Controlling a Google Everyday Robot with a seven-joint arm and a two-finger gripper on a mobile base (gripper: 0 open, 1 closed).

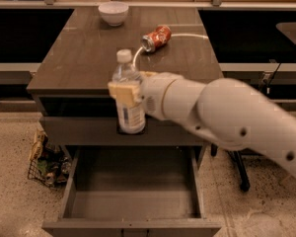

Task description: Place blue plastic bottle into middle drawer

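Note:
The blue plastic bottle (129, 95) is a clear bottle with a white cap and pale label. It stands upright in the air in front of the cabinet top's front edge. My gripper (126, 92) is shut on the bottle around its upper body, with a tan finger pad (122, 91) showing on its near side. The white arm reaches in from the right. The middle drawer (133, 218) is pulled open below, a wide grey box with a bare flat floor. The bottle hangs above the drawer's back part.
A crushed red soda can (156, 37) lies on its side on the dark cabinet top (79, 58). A white bowl (113, 13) stands at the back. A wire basket of clutter (47, 162) sits on the floor at the left. A black stand (239, 169) is at the right.

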